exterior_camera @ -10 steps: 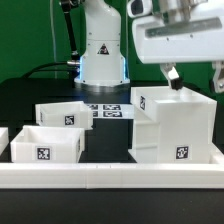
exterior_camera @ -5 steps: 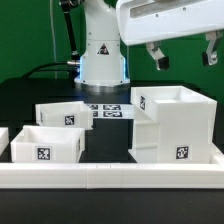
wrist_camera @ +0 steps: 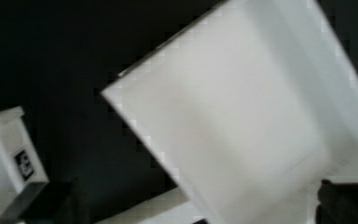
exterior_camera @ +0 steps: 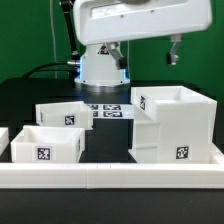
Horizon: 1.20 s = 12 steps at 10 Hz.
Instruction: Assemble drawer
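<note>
The tall white drawer casing (exterior_camera: 176, 124) stands on the table at the exterior view's right, with a tag on its front. Two low white trays sit at the left: one in front (exterior_camera: 46, 145) and one behind it (exterior_camera: 64, 115), each with a tag. My gripper (exterior_camera: 142, 50) hangs high above the table, over the casing's left side, with its fingers (exterior_camera: 172, 50) wide apart and nothing between them. In the wrist view the casing (wrist_camera: 247, 120) is a large blurred white face, and a tagged tray (wrist_camera: 2, 160) shows at the edge.
A long low white border rail (exterior_camera: 110, 177) runs along the front of the table. The marker board (exterior_camera: 108, 110) lies behind the trays, in front of the robot base (exterior_camera: 102, 60). The table surface is black.
My gripper has risen from the casing's top and moved toward the exterior view's left. The casing and both trays have not moved.
</note>
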Each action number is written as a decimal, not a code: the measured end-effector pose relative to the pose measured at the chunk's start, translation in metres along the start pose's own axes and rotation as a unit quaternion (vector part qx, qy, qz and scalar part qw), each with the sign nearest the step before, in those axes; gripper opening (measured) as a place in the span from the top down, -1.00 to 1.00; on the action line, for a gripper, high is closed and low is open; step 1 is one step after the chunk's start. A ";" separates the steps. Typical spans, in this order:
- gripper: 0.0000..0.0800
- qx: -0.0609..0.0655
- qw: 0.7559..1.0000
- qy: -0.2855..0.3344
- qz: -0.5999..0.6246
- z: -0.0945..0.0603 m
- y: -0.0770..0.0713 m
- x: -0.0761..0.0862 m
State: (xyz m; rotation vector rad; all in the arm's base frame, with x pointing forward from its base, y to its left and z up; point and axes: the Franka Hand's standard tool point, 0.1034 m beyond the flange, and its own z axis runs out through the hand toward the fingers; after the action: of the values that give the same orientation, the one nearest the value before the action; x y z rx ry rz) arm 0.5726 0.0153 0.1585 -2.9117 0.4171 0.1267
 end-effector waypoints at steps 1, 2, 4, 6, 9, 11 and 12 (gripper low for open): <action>-0.62 -0.001 1.000 0.002 -0.018 -0.003 0.021 0.005; -0.62 -0.002 1.000 0.003 -0.022 -0.003 0.040 0.010; -0.62 -0.002 1.000 0.001 -0.019 -0.001 0.033 0.008; -0.62 -0.003 1.000 0.001 -0.018 0.000 0.036 0.008; -0.62 -0.047 0.996 0.005 -0.069 0.011 0.066 0.018; -0.62 -0.053 0.996 0.020 -0.075 0.020 0.075 0.027; -0.62 -0.055 0.995 0.022 -0.075 0.029 0.079 0.030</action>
State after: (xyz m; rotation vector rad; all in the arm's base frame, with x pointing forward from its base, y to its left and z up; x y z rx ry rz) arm 0.5772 -0.0610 0.1126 -3.0464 0.2044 0.0644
